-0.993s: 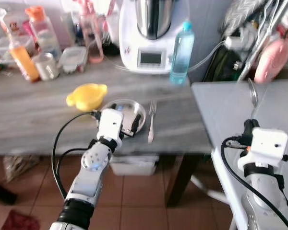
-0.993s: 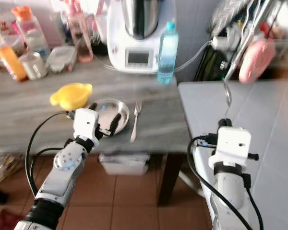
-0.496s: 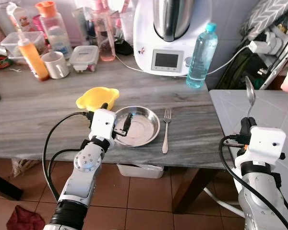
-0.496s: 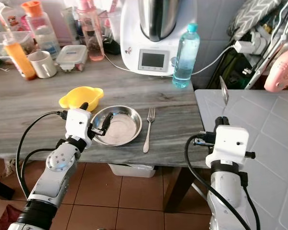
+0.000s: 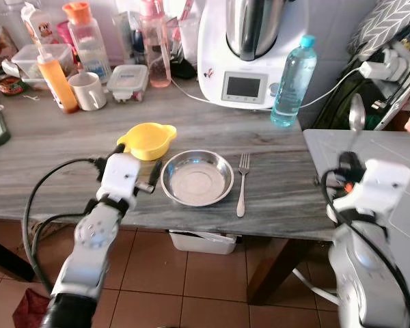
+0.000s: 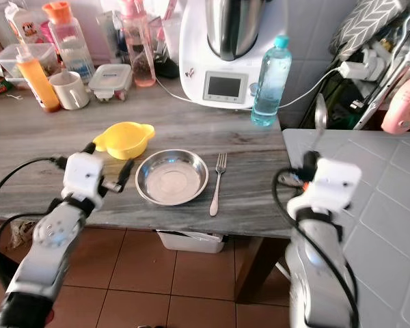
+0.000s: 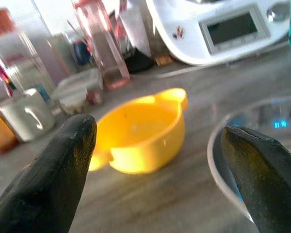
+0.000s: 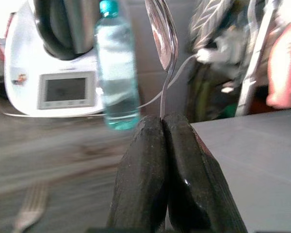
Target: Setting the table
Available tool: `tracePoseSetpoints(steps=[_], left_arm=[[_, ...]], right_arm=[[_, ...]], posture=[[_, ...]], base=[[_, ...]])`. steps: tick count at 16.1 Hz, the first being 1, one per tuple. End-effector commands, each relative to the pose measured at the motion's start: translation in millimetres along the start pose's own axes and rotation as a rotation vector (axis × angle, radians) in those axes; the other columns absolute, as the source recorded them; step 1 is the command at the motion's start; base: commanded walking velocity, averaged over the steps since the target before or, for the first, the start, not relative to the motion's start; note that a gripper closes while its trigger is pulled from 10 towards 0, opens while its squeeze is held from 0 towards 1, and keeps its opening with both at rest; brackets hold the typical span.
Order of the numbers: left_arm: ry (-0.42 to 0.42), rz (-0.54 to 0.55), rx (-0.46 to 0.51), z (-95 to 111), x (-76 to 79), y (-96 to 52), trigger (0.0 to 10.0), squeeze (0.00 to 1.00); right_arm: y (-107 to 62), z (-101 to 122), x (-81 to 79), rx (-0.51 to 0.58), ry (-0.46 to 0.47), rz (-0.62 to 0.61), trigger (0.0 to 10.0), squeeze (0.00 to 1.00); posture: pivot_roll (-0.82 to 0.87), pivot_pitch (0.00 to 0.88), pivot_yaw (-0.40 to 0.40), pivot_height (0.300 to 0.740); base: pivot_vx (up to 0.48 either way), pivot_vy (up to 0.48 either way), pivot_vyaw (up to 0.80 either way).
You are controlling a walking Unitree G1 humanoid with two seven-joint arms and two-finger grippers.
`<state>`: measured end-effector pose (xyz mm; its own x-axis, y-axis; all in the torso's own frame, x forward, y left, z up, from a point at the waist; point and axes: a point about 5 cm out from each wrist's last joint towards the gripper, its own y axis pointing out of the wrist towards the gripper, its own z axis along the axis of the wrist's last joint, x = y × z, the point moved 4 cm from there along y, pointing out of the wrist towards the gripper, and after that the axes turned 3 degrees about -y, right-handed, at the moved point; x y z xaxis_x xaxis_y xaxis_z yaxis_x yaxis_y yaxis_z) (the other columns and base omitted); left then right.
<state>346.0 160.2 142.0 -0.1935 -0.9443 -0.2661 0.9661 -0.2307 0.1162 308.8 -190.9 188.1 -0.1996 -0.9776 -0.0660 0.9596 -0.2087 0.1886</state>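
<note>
A round steel plate point(image 5: 197, 178) lies on the grey wooden table point(image 5: 48, 150), near its front edge. Just right of the plate lies a fork point(image 5: 242, 183), and a yellow bowl point(image 5: 147, 140) sits to its back left. My left gripper point(image 5: 138, 165) hovers open beside the plate's left rim, in front of the bowl, holding nothing. The left wrist view looks between its fingers at the bowl point(image 7: 140, 128) and the plate's rim point(image 7: 262, 145). My right gripper point(image 5: 347, 160) is shut on a metal spoon point(image 5: 355, 115), held upright over the white table's corner point(image 5: 328, 143). The spoon point(image 8: 162, 43) rises from the closed fingers.
A white kitchen machine point(image 5: 249, 48) and a blue-capped water bottle point(image 5: 294, 82) stand at the back. A mug point(image 5: 89, 91), an orange bottle point(image 5: 58, 82), jars and boxes crowd the back left. A white bin point(image 5: 198, 240) sits under the table.
My left gripper has drawn back to the left off the plate's rim, and the plate stays flat. The right arm still holds the spoon. The camera has shifted.
</note>
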Motion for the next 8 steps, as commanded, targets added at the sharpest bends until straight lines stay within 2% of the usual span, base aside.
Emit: tracePoseSetpoints(steps=[1, 2, 3, 4, 6, 7, 8], left_arm=[[0.020, -0.019, 0.000, 3.3, -0.4, -3.9, 10.0, 0.00], [0.022, -0.021, -0.002, 3.0, -1.1, -4.9, 10.0, 0.00], [0.030, -0.024, -0.013, 0.6, -3.8, -7.6, 10.0, 0.00], [0.033, -0.024, -0.017, 0.3, -5.1, -8.2, 10.0, 0.00], [0.035, -0.026, -0.019, 1.5, -6.1, -8.9, 10.0, 0.00], [0.035, -0.027, -0.022, 3.0, -6.3, -9.9, 10.0, 0.00], [0.034, -0.028, -0.023, 3.0, -6.5, -10.1, 10.0, 0.00]], right_arm=[[2.5, -5.1, -6.2, -0.034, 0.060, 0.022, 10.0, 0.00], [3.0, -8.3, -9.0, -0.051, 0.082, 0.033, 10.0, 0.00], [4.8, -16.7, -16.9, -0.099, 0.186, 0.048, 10.0, 0.00], [5.7, -19.8, -21.8, -0.120, 0.237, 0.062, 10.0, 0.00], [6.2, -25.5, -26.1, -0.164, 0.298, 0.070, 10.0, 0.00], [1.5, -36.6, -22.5, -0.223, 0.388, 0.047, 10.0, 0.00], [-0.6, -39.2, -20.5, -0.236, 0.400, 0.045, 10.0, 0.00]], posture=[[0.12, 0.150, 0.026, 0.740], [0.12, 0.152, 0.028, 0.740], [0.13, 0.157, 0.030, 0.740], [0.13, 0.159, 0.031, 0.740], [0.14, 0.161, 0.031, 0.740], [0.14, 0.162, 0.030, 0.740], [0.14, 0.162, 0.029, 0.740]], base=[[0.000, 0.000, 0.00], [0.000, 0.000, 0.00], [0.000, 0.000, 0.00], [0.000, 0.000, 0.00], [0.000, 0.000, 0.00], [0.000, 0.000, 0.00], [0.000, 0.000, 0.00]])
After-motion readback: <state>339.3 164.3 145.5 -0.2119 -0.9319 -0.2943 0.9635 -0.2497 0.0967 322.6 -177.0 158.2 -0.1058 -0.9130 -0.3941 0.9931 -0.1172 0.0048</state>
